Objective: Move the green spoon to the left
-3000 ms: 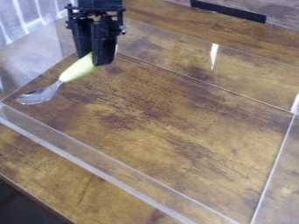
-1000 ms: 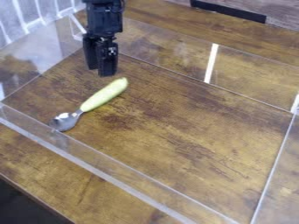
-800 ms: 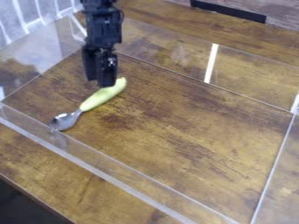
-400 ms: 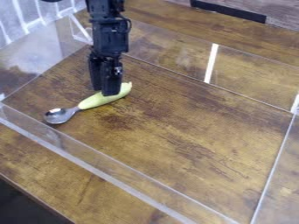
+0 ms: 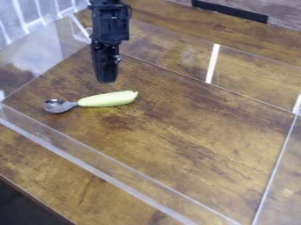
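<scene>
The green spoon (image 5: 106,99) lies flat on the wooden table inside a clear tray, at the left. Its yellow-green handle points right and its silver bowl (image 5: 55,105) points left, almost level across the picture. My gripper (image 5: 106,77) hangs just behind and above the handle, pointing steeply down. Its dark fingers (image 5: 106,63) read as one narrow column with no gap showing, and nothing is between them. The spoon is free of the gripper.
The clear acrylic tray's front wall (image 5: 129,171) runs diagonally across the foreground, and its left wall (image 5: 26,88) stands close to the spoon's bowl. Wood-grain table surface (image 5: 200,114) stretches to the right of the spoon. A dark object (image 5: 241,9) sits at the far edge.
The gripper came down onto the spoon's handle, then lifted off it. The spoon swung from a diagonal lie to nearly level and shifted slightly right. The fingers look narrower than before.
</scene>
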### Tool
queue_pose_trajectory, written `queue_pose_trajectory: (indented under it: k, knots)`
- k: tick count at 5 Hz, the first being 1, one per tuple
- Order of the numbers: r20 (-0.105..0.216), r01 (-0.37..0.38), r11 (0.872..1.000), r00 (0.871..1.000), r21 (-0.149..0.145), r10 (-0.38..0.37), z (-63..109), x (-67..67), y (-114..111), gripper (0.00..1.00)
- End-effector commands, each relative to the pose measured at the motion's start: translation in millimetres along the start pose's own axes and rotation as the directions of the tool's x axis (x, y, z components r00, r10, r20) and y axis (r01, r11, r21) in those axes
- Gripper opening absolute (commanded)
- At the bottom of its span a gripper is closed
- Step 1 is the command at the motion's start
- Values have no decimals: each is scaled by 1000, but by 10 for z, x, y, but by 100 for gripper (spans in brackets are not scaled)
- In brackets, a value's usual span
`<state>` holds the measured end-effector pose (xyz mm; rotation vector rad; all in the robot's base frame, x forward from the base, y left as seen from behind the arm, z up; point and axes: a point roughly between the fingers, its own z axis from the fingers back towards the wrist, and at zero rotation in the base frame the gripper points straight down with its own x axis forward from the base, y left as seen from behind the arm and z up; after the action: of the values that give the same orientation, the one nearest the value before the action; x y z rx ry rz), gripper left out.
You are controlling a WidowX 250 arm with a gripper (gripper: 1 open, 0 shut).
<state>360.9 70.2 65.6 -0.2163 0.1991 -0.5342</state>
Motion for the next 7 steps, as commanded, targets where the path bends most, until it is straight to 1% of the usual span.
queue_pose_trajectory:
  k: [1,2,3,4,5,6,7]
  knots:
    - [29,82,995,996,49,-84,61,-46,26,100]
    - [8,150,988,989,47,-150,-145,-26,-9,100]
    - [-5,188,981,982,40,-188,-206,-3,-86,100]
    - [-16,204,978,979,51,-204,-128,-23,-16,0]
    - [-27,221,973,975,64,-220,-47,-41,53,0]
    - [-40,254,965,967,72,-251,19,-24,65,0]
    - [-53,289,954,957,75,-285,30,4,95,0]
